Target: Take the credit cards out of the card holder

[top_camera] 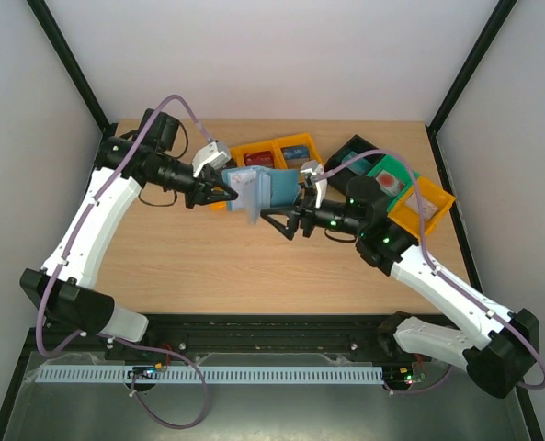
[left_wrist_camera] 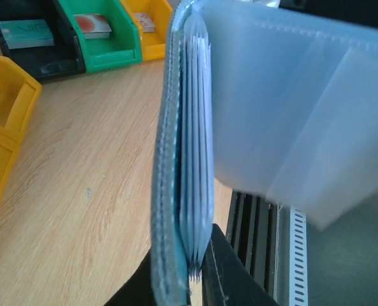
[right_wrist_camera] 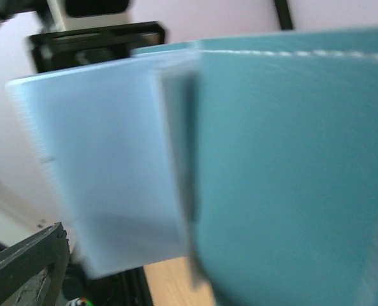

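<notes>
Pale walls and black frame posts close in a wooden table (top_camera: pixel 208 266). One teal holder (top_camera: pixel 261 188) hangs open in the air above the table's far middle, its pale sleeves (left_wrist_camera: pixel 290 115) fanned out. The left jaws pinch the holder's cover and sleeves together at one edge. The right jaws stand spread just near of the holder, gripping nothing. Four bins sit far and right: one three-part yellow bin (top_camera: pixel 281 145), one black bin (top_camera: pixel 350 145), one green bin (top_camera: pixel 405 175) and one orange bin (top_camera: pixel 435 200). One teal card (left_wrist_camera: pixel 26 32) lies in the black bin, one red-and-white card (left_wrist_camera: pixel 93 25) in the green and one pale card (left_wrist_camera: pixel 144 22) in the orange.
</notes>
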Available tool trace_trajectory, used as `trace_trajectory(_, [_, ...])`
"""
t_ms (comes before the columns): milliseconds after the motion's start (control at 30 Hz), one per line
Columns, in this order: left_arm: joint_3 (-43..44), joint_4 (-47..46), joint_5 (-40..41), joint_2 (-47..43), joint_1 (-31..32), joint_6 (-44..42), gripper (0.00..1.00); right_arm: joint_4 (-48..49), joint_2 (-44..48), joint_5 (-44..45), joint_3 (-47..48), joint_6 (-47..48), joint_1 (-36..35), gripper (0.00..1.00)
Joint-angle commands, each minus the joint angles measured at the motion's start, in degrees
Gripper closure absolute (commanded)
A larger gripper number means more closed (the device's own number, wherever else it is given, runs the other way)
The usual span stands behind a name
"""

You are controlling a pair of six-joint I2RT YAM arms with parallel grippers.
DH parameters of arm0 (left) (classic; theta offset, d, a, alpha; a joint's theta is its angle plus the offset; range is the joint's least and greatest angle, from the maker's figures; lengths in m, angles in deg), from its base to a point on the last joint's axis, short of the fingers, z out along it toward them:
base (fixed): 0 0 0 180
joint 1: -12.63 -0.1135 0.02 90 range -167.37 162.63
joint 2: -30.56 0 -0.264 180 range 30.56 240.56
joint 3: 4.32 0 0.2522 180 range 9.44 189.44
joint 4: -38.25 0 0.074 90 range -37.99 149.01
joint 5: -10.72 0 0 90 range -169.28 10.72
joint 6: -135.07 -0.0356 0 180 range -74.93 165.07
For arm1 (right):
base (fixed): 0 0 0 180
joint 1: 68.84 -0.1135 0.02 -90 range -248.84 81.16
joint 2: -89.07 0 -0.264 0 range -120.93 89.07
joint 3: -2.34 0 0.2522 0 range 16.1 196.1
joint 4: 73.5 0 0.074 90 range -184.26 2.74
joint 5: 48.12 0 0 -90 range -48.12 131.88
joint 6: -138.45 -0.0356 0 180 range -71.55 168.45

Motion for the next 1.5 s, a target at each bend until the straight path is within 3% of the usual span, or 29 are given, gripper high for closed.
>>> trace_trajectory(0, [-0.6,-2.0,-2.4,0.0,0.7,1.6,0.98,5.0,-1.5,3.4,1.7,-2.6,-4.2,0.01])
trace_trajectory(200, [-1.3,-1.5,-2.9,-0.5,0.9,1.0,0.98,3.6,-2.7,15.2,2.5,-2.4,-5.0,0.0])
trace_trajectory(400, [-1.5,-1.6,-3.0,-0.4,1.3,1.0,0.98,3.7,-5.6,14.3,4.2,-3.1,-5.1,0.04])
trace_trajectory(567, [-1.6,-0.9,-2.6,-0.6,1.3,0.3,0.98,1.5,-4.5,17.7,4.5,-1.7,-5.0,0.39])
trace_trajectory(733, [-1.6,-1.0,-2.2,-0.7,1.3,0.3,0.98,-2.1,-3.2,18.7,4.4,0.0,-4.3,0.62])
trace_trajectory(933, [-1.7,-0.8,-3.3,-0.7,1.3,0.3,0.98,-2.3,-4.0,10.3,5.1,1.1,-3.9,0.97])
trace_trajectory(1000, [-1.1,-0.7,-3.5,-0.8,1.2,0.3,0.94,-1.1,-3.2,6.6,4.9,1.9,-3.4,0.98])
trace_trajectory(1133, [1.2,0.9,-5.3,-1.4,-0.3,-0.7,0.74,5.1,-0.7,-2.6,3.0,0.1,1.7,0.98])
trace_trajectory(1233, [2.4,1.0,-5.7,-1.8,-0.9,-0.5,0.68,8.3,-0.9,-10.6,3.1,-0.5,3.8,0.98])
trace_trajectory(1333, [2.5,1.1,-7.8,-1.9,-0.9,-0.4,0.58,6.4,-2.5,-17.5,5.2,3.8,4.3,0.98])
trace_trajectory(1467, [2.8,0.2,-8.2,-2.2,-1.0,0.7,0.48,1.1,-5.1,-19.9,9.4,7.4,4.9,0.98])
